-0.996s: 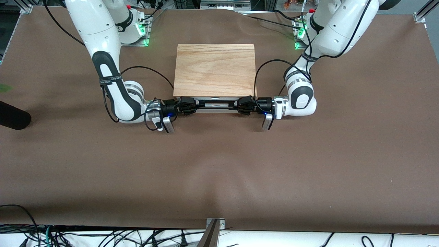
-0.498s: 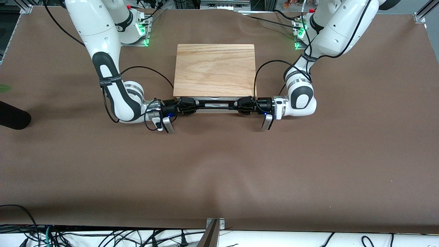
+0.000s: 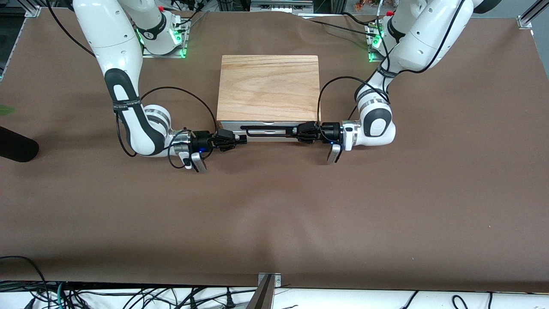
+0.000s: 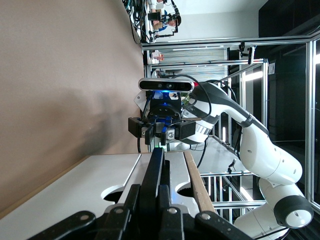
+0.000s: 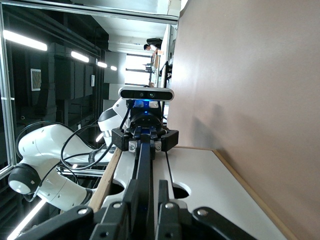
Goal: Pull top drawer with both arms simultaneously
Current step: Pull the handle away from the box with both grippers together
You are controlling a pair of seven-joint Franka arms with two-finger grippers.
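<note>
The top drawer's white front shows under the cabinet's pale wooden top slab, with its thin black bar handle across it. My left gripper is shut on the handle's end toward the left arm; in the left wrist view both fingers press the bar. My right gripper sits just off the handle's other end, open. In the right wrist view the bar lines up between its fingers with a gap at one finger.
The cabinet stands mid-table on the brown cover between both arm bases. A black rounded object lies at the table edge toward the right arm's end. A metal bracket sits at the edge nearest the front camera.
My right gripper has drawn back toward the right arm's end of the table. The left gripper and the drawer have not visibly moved.
</note>
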